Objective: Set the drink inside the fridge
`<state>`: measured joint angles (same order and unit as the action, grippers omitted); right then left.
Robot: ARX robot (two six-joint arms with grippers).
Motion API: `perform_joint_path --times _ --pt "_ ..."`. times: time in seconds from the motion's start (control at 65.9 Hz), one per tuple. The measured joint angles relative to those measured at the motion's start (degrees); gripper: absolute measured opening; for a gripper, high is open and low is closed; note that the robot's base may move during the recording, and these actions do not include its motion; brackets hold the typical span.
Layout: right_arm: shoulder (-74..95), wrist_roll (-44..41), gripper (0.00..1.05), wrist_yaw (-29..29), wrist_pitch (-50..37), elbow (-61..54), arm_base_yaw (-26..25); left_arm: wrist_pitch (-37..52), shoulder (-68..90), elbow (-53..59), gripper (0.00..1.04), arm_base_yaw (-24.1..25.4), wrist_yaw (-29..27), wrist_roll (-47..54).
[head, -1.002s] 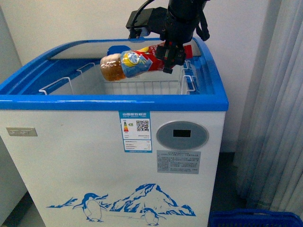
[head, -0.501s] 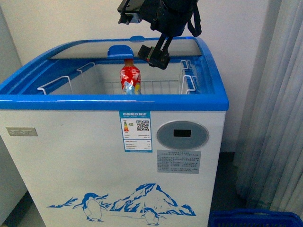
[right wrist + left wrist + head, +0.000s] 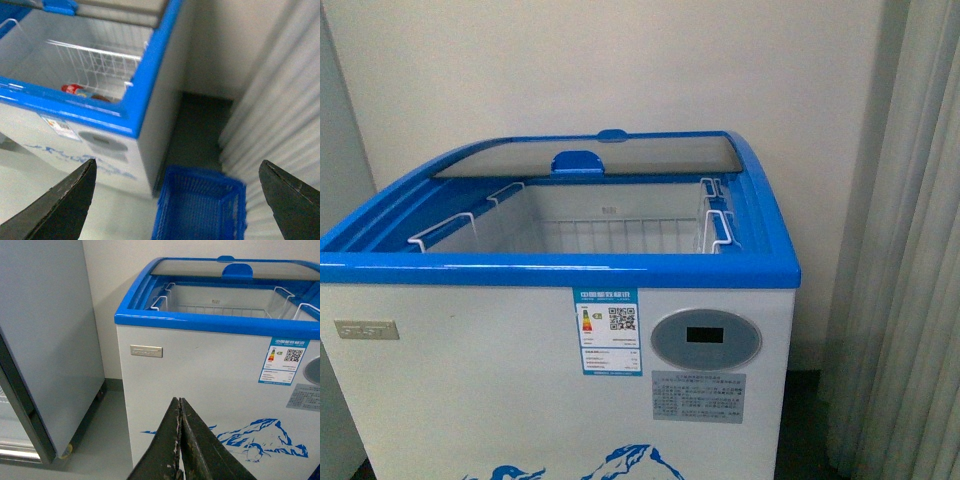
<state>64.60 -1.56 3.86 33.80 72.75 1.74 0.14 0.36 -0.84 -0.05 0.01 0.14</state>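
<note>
**Drink lies inside the open fridge, both grippers clear of it**

The left gripper [image 3: 180,440] has its two dark fingers pressed together, nothing between them, and it hangs low in front of the fridge's white front panel. The right gripper [image 3: 177,200] has its fingers spread wide apart and empty; it sits high above the floor, off the fridge's corner.

Between the spread right fingers, the right wrist view shows a blue plastic basket [image 3: 200,210] on the grey floor, just beside the fridge and near a pale curtain [image 3: 270,95]. The same view looks down into the fridge [image 3: 150,75], where the drink [image 3: 82,92], a bottle with a red label, lies on its side low in the interior, near the front wall and below the white wire baskets [image 3: 100,62].

In the front view neither arm appears. The fridge [image 3: 560,270] stands with its blue rim, its glass lid [image 3: 590,155] slid to the back, and the front opening uncovered. An energy label [image 3: 610,332] and an oval display [image 3: 705,338] sit on the front.

In the left wrist view, a tall grey cabinet [image 3: 45,340] stands beside the fridge.
</note>
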Motion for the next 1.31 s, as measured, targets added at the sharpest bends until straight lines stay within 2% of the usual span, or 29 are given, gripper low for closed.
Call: perform_joint_path --times 0.121,0.228,0.288,0.471,0.501,0.531,0.577,0.638,0.744,1.032,1.305 --pt "-14.5 7.2 0.97 1.6 9.0 -8.5 -5.8 0.0 0.0 0.0 0.03 0.0 0.0 0.0" --pt "-22.9 11.6 0.97 2.2 16.8 -11.7 -8.4 -0.1 0.0 0.0 0.03 0.0 0.0 0.0" --pt "-26.8 13.8 0.97 1.2 19.7 -13.4 -7.3 -0.1 0.0 0.0 0.03 0.0 0.0 0.0" --pt "-28.6 17.9 0.97 -4.1 19.2 -16.6 2.1 -0.1 0.0 0.0 0.03 0.0 0.0 0.0" --pt "-29.2 17.5 0.96 -5.8 17.1 -17.7 3.7 -0.1 0.0 0.0 0.03 0.0 0.0 0.0" --pt "-31.6 15.4 0.91 -7.6 10.0 -20.9 4.6 -0.1 0.0 0.0 0.03 0.0 0.0 0.0" --pt "-35.4 11.1 0.83 -4.7 -2.7 -27.7 2.3 -0.1 -0.1 0.0 0.03 0.0 0.0 0.0" --pt "-40.3 7.1 0.72 -4.2 -14.1 -35.3 -0.5 -0.1 -0.1 0.0 0.03 0.0 0.0 0.0" --pt "-46.8 3.8 0.53 -3.9 -24.2 -43.5 -1.5 -0.1 -0.1 0.0 0.03 0.0 0.1 0.0" --pt "-52.7 1.8 0.02 -3.9 -29.2 -56.7 -1.6 -0.1 -0.1 0.0 0.03 0.0 0.0 0.0" --pt "-56.6 1.9 0.03 -3.8 -31.6 -63.1 -1.6 -0.1 -0.1 0.0 0.03 0.0 0.0 0.0"
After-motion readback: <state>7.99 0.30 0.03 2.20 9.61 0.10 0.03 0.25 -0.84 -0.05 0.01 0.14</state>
